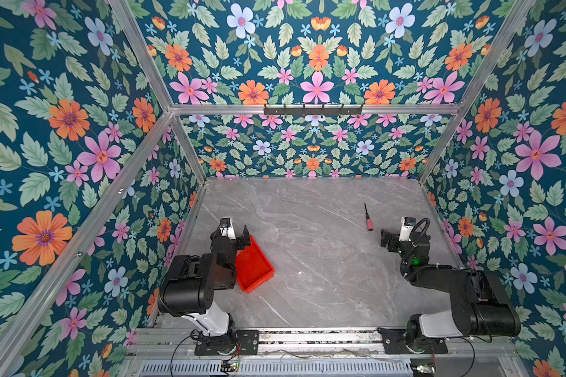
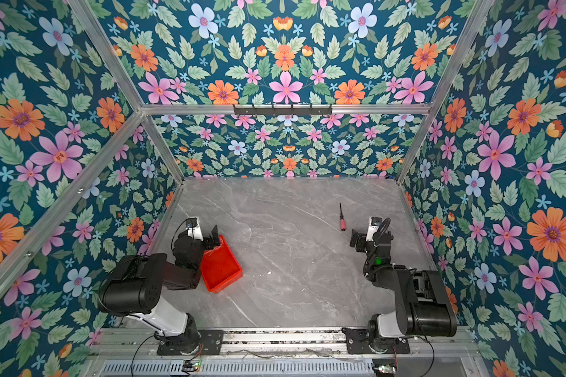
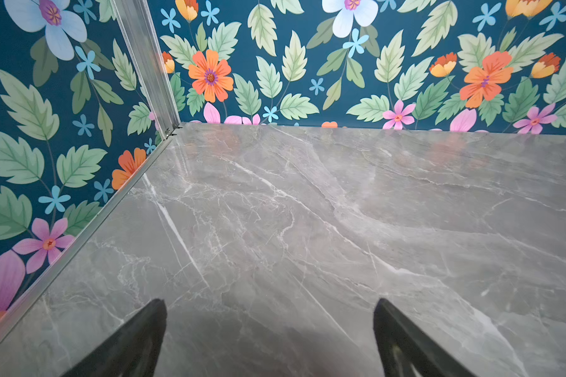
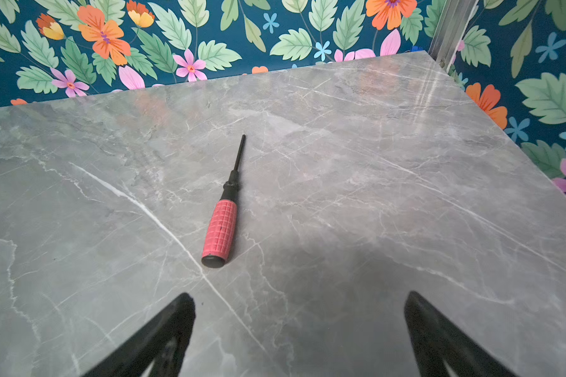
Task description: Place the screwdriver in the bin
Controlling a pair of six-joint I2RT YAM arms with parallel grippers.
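The screwdriver (image 1: 368,218) (image 2: 341,218) lies flat on the grey marble table, right of centre, pinkish-red handle toward the front and thin black shaft toward the back wall. In the right wrist view the screwdriver (image 4: 219,230) lies ahead of my open right gripper (image 4: 299,297), slightly to its side and apart from it. In both top views my right gripper (image 1: 402,233) (image 2: 372,233) sits just right of the tool. The red bin (image 1: 257,266) (image 2: 223,266) stands at the front left, empty. My left gripper (image 1: 232,233) (image 3: 270,305) hovers open over the bin's far left corner, holding nothing.
Floral walls with aluminium posts (image 1: 190,150) close in the table on the left, back and right. A black hook rail (image 1: 312,110) hangs on the back wall. The arm bases sit on a metal rail (image 1: 317,337) along the front edge.
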